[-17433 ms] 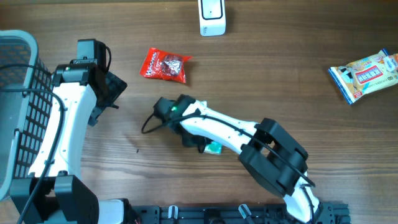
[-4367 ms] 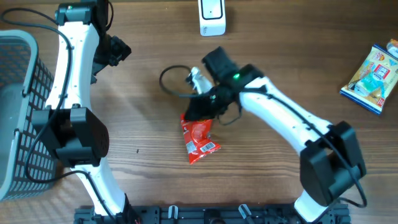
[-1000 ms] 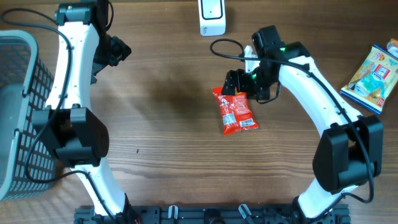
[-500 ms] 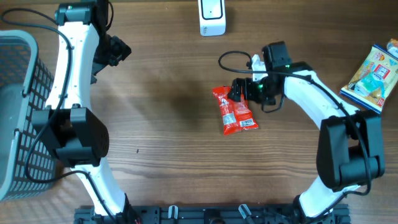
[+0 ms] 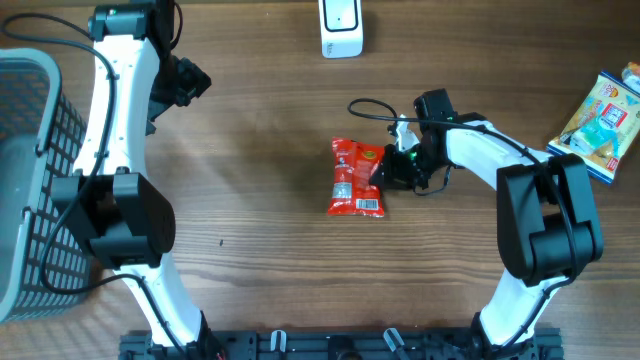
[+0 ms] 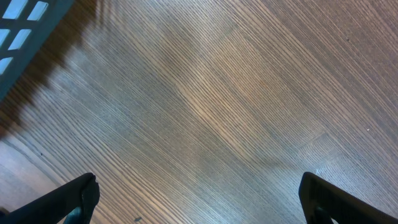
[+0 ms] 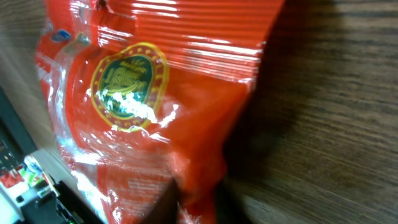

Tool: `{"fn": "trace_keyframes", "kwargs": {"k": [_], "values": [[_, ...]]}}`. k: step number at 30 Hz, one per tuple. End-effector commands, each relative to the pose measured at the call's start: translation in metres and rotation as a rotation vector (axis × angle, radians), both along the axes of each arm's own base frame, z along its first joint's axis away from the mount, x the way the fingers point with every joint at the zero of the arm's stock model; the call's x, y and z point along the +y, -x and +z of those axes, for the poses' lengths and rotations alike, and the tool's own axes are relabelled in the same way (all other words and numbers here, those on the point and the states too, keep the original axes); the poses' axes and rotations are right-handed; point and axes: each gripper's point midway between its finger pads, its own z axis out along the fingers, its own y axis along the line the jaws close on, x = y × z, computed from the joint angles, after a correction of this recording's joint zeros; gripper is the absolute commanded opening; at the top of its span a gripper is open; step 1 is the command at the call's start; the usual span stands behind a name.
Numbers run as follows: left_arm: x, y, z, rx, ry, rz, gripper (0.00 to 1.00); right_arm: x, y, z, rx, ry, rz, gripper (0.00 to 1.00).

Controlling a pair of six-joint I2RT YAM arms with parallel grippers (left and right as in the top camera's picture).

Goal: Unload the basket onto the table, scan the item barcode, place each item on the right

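Observation:
The item is a red snack packet (image 5: 352,175) lying flat mid-table, with a white label at its near end. My right gripper (image 5: 386,170) is at the packet's right edge. In the right wrist view the red packet (image 7: 137,87) fills the frame and my right gripper (image 7: 196,208) is shut on its crinkled edge. The white scanner (image 5: 341,27) stands at the far edge of the table, well beyond the packet. My left gripper (image 5: 185,85) hovers at far left. Seen from its wrist camera, that left gripper (image 6: 202,205) is open over bare wood.
A grey mesh basket (image 5: 22,180) stands along the left edge; its dark corner (image 6: 25,25) shows in the left wrist view. A yellow and blue snack packet (image 5: 600,112) lies at the far right. A black cable (image 5: 365,108) loops beside the right wrist.
My right gripper moved from the packet's near side to its right edge. The packet shifted right, came nearer and turned. The left arm moved too.

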Motion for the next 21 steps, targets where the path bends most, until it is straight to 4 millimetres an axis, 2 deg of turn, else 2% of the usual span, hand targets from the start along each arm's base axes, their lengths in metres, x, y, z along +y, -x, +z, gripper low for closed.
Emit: {"fn": "trace_keyframes", "kwargs": {"k": [1,3,5,7,8,10,12,14,17,18,19,21], "values": [[0.005,-0.001,0.006,-0.020,-0.016,0.022,1.00,-0.010,0.008,-0.020,0.050,0.087,-0.028,0.04],[0.005,-0.001,0.006,-0.020,-0.016,0.022,1.00,-0.010,0.006,-0.012,0.046,0.086,-0.028,0.05],[0.005,-0.001,0.006,-0.020,-0.016,0.022,1.00,-0.012,-0.003,0.007,0.004,0.102,-0.031,0.04],[0.005,-0.001,0.006,-0.020,-0.016,0.022,1.00,-0.024,-0.020,0.044,-0.104,0.177,-0.049,0.04],[0.005,-0.001,0.006,-0.020,-0.016,0.022,1.00,-0.030,-0.026,0.074,-0.186,0.204,-0.064,0.04],[0.005,-0.001,0.006,-0.020,-0.016,0.022,1.00,-0.033,-0.027,0.109,-0.281,0.200,-0.080,0.04],[0.005,-0.001,0.006,-0.020,-0.016,0.022,1.00,-0.034,-0.024,0.134,-0.345,0.188,-0.092,0.04],[0.005,-0.001,0.006,-0.020,-0.016,0.022,1.00,-0.035,-0.021,0.139,-0.350,0.187,-0.092,0.04],[0.005,-0.001,0.006,-0.020,-0.016,0.023,1.00,-0.041,-0.019,0.132,-0.338,0.223,-0.097,0.04],[0.005,-0.001,0.006,-0.020,-0.016,0.022,1.00,-0.049,-0.021,0.128,-0.347,0.270,-0.110,0.12],[0.005,-0.001,0.006,-0.020,-0.016,0.023,1.00,-0.055,-0.023,0.125,-0.355,0.309,-0.121,0.32],[0.005,-0.001,0.006,-0.020,-0.016,0.022,1.00,-0.057,-0.022,0.113,-0.351,0.322,-0.121,0.89]]}}
